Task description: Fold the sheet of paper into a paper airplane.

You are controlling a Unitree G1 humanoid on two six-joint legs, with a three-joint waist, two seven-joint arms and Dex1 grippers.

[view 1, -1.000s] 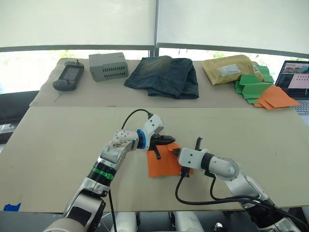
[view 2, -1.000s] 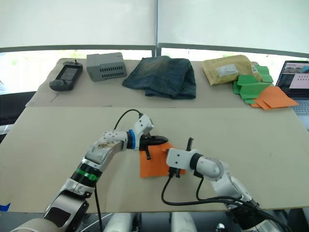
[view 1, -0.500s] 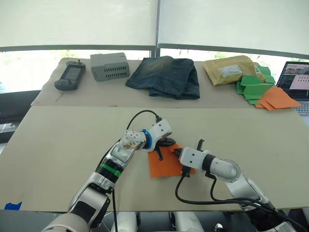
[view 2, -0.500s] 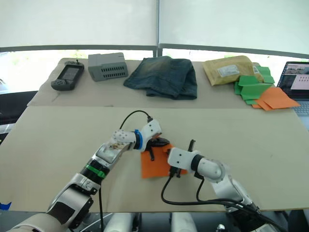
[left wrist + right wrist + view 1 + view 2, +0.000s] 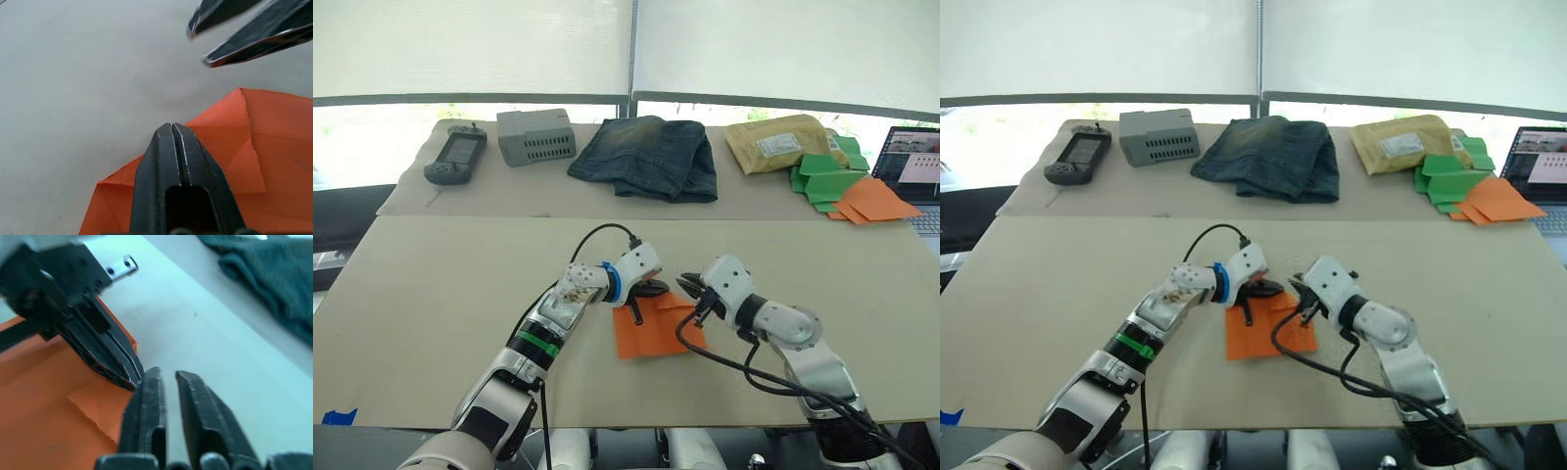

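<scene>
The sheet of paper (image 5: pixel 651 335) is bright orange and lies flat on the tan table (image 5: pixel 440 284), with a creased flap folded in at its far edge. My left gripper (image 5: pixel 660 288) is shut, and its tip (image 5: pixel 171 128) rests on that far folded edge. My right gripper (image 5: pixel 689 286) hovers just past the paper's far right corner, tip to tip with the left one. Its fingers (image 5: pixel 146 396) stand a narrow gap apart with nothing between them. In the right wrist view the paper (image 5: pixel 39 401) lies under the left gripper's black fingers.
Along the back of the table lie a handheld device (image 5: pixel 455 155), a grey box (image 5: pixel 535 134), folded jeans (image 5: pixel 646 157), a padded envelope (image 5: pixel 781 140) and a pile of green and orange paper pieces (image 5: pixel 847 186). A laptop (image 5: pixel 913 166) stands at the far right.
My right gripper has lifted off the paper's right edge and swung round to its far right corner, its fingers opened slightly apart. The left gripper lowered onto the far edge and stays there.
</scene>
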